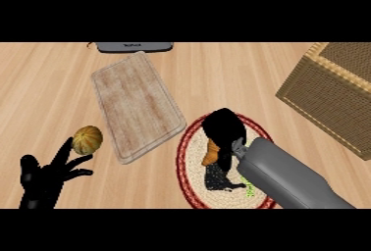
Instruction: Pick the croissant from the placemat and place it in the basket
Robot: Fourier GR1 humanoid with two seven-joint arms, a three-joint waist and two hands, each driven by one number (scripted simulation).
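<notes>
Grey right forearm [290, 176] enters from the lower right of the frame and runs up-left over the placemat [190, 147], a round woven mat with a red rim, lower centre. Right hand [223, 130] is lowered onto the mat with its fingers curled round the croissant [211, 154]; only an orange-brown sliver of the croissant shows at the hand's left side, the rest hidden beneath the hand. Whether the croissant is lifted off the mat or resting on it cannot be told.

Left hand [42, 179] sits at the lower left of the frame, fingers spread and straight, holding nothing. Just beside its fingertips, up and right, lies a small round yellow-brown fruit [88, 139] on the wooden counter [217, 73].

Wooden cutting board [138, 105] lies tilted at centre left, near the mat's left rim. Basket [333, 93], brown wicker, stands at the upper right of the frame, apart from the mat. Grey appliance [135, 47] is cut off at the top edge.
</notes>
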